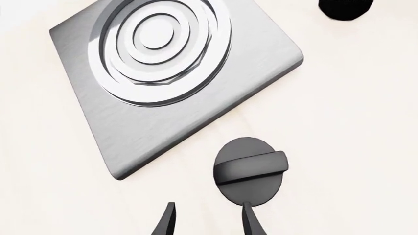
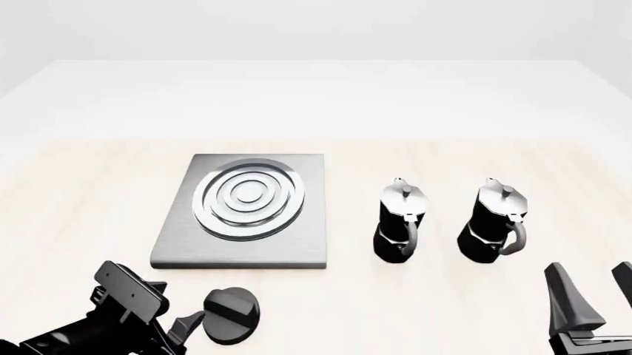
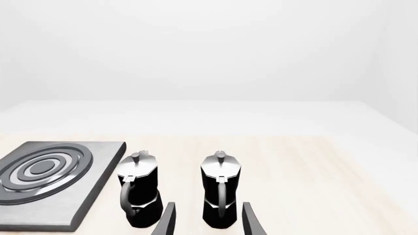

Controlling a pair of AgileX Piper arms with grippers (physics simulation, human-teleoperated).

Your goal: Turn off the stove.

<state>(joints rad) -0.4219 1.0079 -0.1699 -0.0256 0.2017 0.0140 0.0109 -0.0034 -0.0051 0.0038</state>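
Observation:
The stove is a flat brushed-grey square plate (image 2: 180,244) with a silver ring burner (image 2: 250,196), left of the table's middle. Its plate (image 1: 150,132) and burner (image 1: 156,36) take up the upper left of the left wrist view. The round black knob with a raised bar (image 2: 232,314) lies on the table in front of the plate, also in the left wrist view (image 1: 251,169). My left gripper (image 2: 186,325) is open just left of the knob, one fingertip (image 1: 247,208) at the knob's edge. My right gripper (image 2: 596,285) is open and empty at the front right.
Two black-and-silver moka pots stand right of the stove, one (image 2: 400,220) nearer it and one (image 2: 492,220) further right; both show in the right wrist view (image 3: 139,188) (image 3: 220,188). A black round shape (image 1: 345,9) sits at the left wrist view's edge.

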